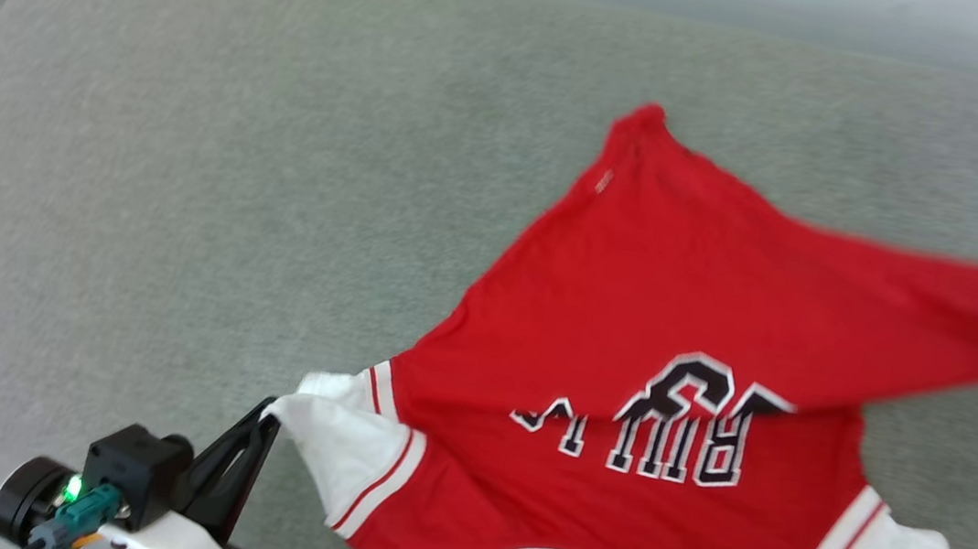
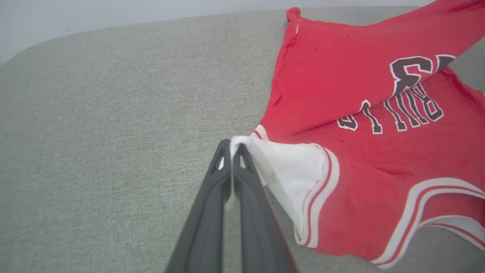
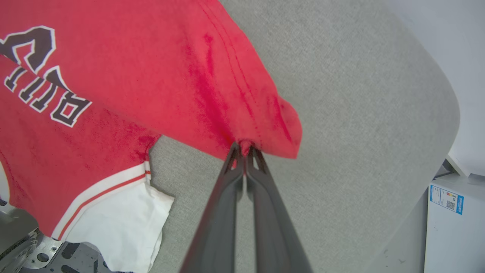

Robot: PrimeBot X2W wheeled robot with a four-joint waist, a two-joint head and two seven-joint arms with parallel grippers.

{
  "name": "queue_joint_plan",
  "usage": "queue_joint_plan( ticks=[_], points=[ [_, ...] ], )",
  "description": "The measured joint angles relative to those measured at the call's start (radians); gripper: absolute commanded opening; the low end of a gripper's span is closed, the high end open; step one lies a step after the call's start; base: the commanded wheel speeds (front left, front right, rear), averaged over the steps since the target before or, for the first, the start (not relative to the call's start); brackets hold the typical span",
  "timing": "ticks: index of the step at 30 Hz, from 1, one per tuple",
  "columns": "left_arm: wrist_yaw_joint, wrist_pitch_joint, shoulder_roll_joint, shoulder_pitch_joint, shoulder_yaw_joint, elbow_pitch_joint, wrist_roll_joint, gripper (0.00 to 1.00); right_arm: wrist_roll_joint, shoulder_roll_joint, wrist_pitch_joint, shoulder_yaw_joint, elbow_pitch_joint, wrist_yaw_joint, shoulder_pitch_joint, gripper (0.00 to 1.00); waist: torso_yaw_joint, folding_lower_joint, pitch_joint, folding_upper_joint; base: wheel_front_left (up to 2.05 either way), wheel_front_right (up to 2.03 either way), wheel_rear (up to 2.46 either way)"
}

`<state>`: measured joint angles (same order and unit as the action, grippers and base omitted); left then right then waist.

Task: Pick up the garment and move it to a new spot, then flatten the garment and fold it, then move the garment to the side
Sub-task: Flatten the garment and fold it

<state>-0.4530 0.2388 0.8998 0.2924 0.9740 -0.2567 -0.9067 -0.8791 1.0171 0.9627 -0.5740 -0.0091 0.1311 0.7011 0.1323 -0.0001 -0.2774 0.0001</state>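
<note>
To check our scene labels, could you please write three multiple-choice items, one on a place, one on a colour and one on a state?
1. Where does the left gripper grip the garment? A) collar B) white sleeve C) lettering
2. What colour is the padded surface? A) grey B) blue C) brown
3. The right gripper is: A) wide open B) resting empty C) shut on red cloth
B: its fingers pinch the sleeve's edge. A: grey fabric lies all around. C: its fingers close on a red fold.
</note>
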Motion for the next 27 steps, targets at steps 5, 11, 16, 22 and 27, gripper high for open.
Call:
queue_joint_plan(
  ticks=[5, 11, 16, 22, 27],
  points=[
    [-0.018, 0.007, 0.019, -0.044, -0.007, -0.006, -0.013, 0.00, -0.030, 0.076, -0.088, 0.022, -0.032, 0.000, -0.227, 0.00, -0.053, -0.0001, 0.041, 0.0000, 0.00, 0.00, 0.00],
    [-0.028, 0.011, 0.031, -0.070, -0.015, -0.011, -0.021, 0.00, -0.076, 0.092, -0.195, 0.066, -0.002, 0.000, -0.539, 0.00, -0.087, 0.0000, 0.071, 0.0000, 0.00, 0.00, 0.00],
    [-0.023, 0.011, 0.031, -0.081, -0.015, -0.009, -0.022, 0.00, -0.078, 0.035, -0.264, 0.111, 0.048, 0.000, -0.741, 0.00, -0.095, 0.0000, 0.075, 0.0000, 0.00, 0.00, 0.00],
    [-0.019, 0.012, 0.032, -0.083, -0.016, -0.002, -0.024, 0.00, -0.053, -0.013, -0.315, 0.226, 0.026, 0.000, -0.796, 1.00, -0.099, 0.0000, 0.075, 0.0000, 0.00, 0.00, 0.00],
    [-0.013, 0.012, 0.026, -0.080, -0.016, 0.002, -0.023, 0.00, -0.033, 0.001, -0.323, 0.379, -0.055, 0.000, -0.718, 1.00, -0.094, 0.0000, 0.075, 0.0000, 0.00, 0.00, 0.00]
  ],
)
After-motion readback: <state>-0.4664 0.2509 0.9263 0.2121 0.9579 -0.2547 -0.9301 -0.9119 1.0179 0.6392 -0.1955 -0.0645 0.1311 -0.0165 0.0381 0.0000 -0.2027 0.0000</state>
